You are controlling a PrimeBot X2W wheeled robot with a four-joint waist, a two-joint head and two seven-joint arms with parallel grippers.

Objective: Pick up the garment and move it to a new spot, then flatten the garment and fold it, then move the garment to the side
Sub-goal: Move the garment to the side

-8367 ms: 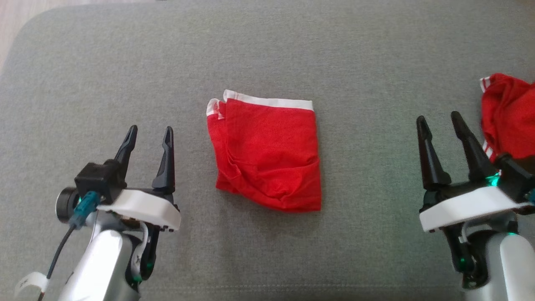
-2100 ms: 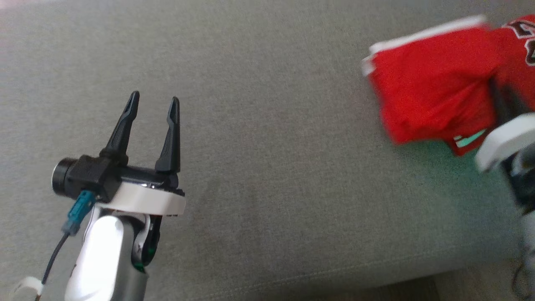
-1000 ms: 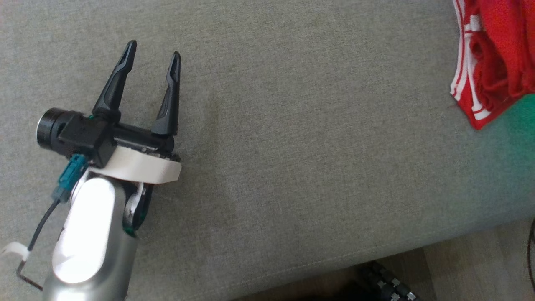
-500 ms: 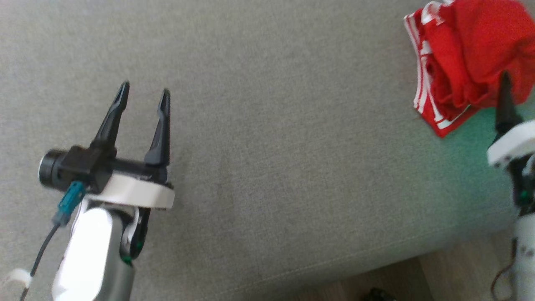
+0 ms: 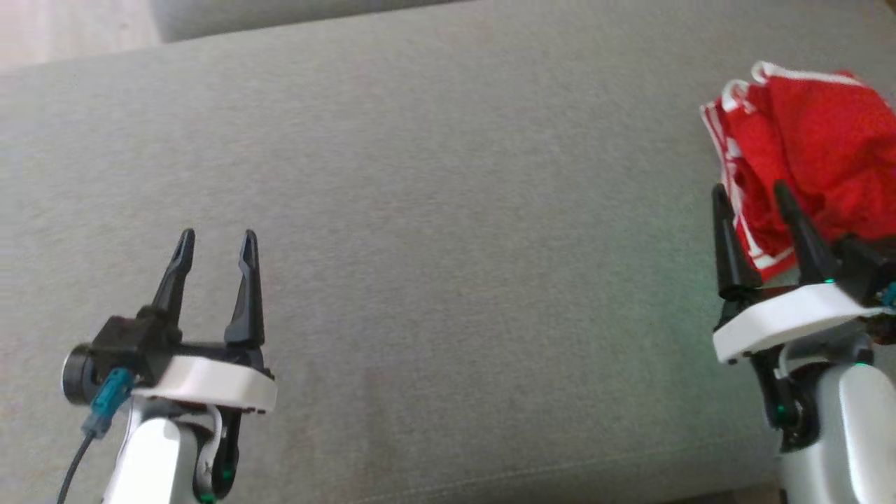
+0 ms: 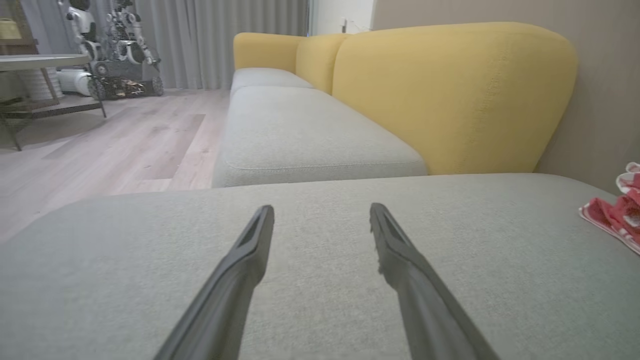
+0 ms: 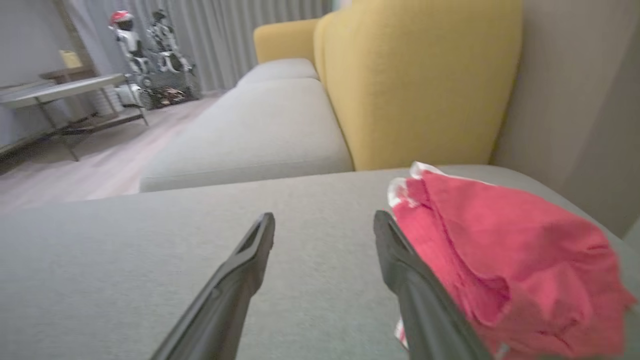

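Observation:
The red garment [image 5: 815,157] with white trim lies in a heap at the far right of the grey cushion [image 5: 455,231]. My right gripper [image 5: 750,190] stands open just in front of the heap's near left edge, with nothing between its fingers. In the right wrist view the garment [image 7: 505,250] bulges right beside the right finger, and the right gripper [image 7: 324,222] holds only air. My left gripper [image 5: 213,239] is open at the lower left, far from the cloth. The left wrist view has the left gripper [image 6: 321,212] open over bare cushion and a bit of the garment [image 6: 615,215] at its right edge.
A yellow sofa backrest [image 6: 450,95] rises beyond the cushion, with a second grey seat [image 6: 305,135] past it. Wooden floor [image 6: 100,150], a table [image 6: 40,65] and another robot [image 6: 115,50] lie farther off. The cushion's front edge [image 5: 490,483] runs along the bottom.
My right gripper has shifted beside the garment, still open. The head camera has swung, bringing more of the right gripper into view. The left gripper stays open.

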